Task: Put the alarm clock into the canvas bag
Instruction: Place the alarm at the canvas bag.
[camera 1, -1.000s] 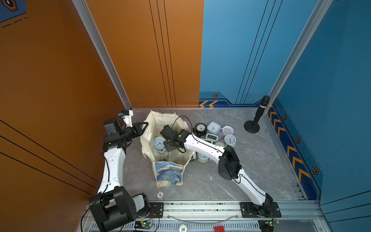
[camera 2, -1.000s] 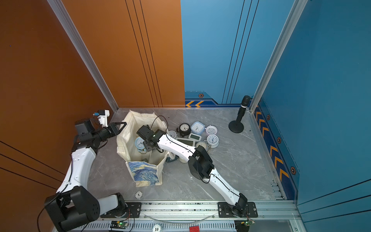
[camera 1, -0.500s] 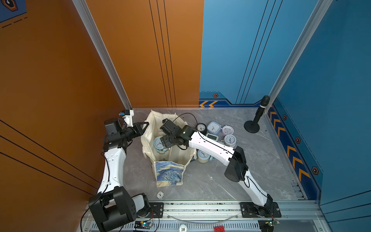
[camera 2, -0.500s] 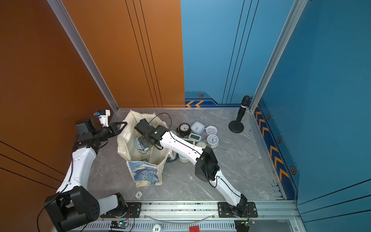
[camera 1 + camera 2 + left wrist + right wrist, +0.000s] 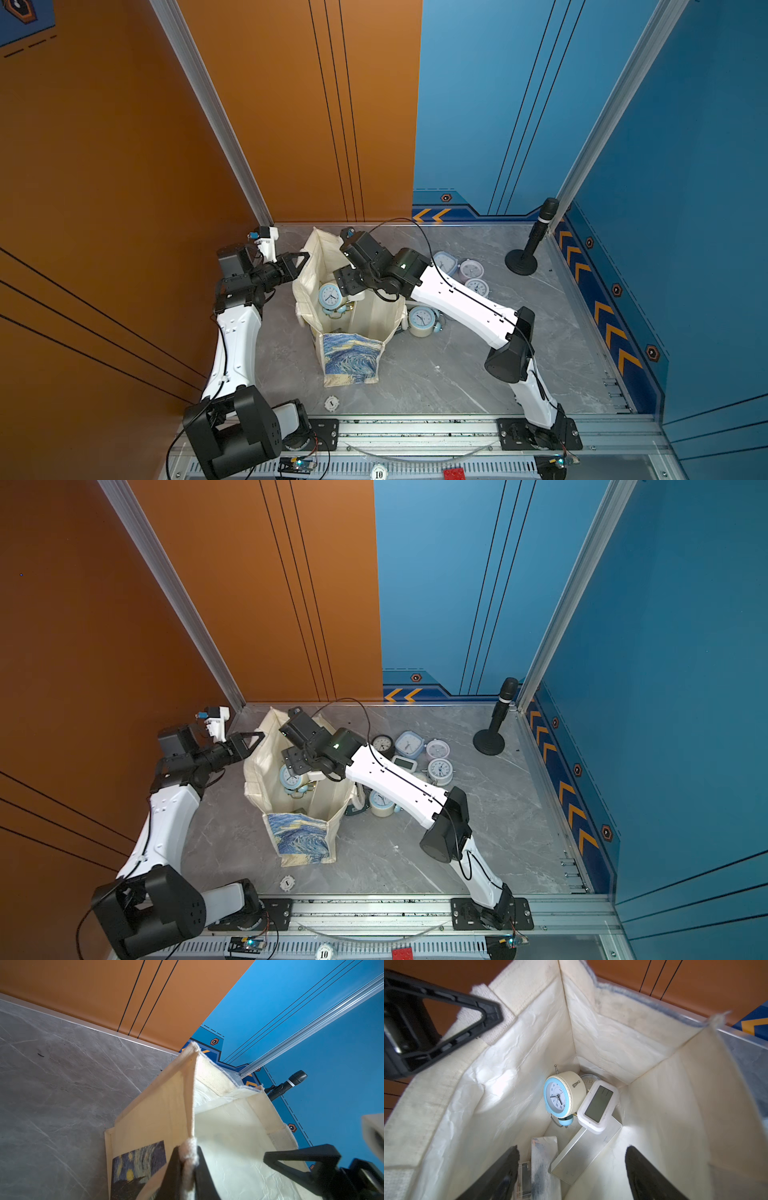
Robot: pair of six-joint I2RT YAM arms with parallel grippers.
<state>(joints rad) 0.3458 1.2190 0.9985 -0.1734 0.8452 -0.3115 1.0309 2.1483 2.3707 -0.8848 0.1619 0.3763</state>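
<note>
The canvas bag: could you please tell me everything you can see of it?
The canvas bag is cream cloth with a blue-and-yellow swirling print and a crinkled white lining. It stands upright and open on the grey table. The left gripper pinches its rim; the open right gripper hangs over clocks inside.

A grey marbled table [image 5: 457, 374] bears a cream starry-print canvas bag [image 5: 353, 361], left of centre. Pastel alarm clocks [image 5: 471, 269] cluster right of it.

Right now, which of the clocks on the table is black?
The round black clock beside the right arm, next to the pale blue square clock; the others are pale.
</note>
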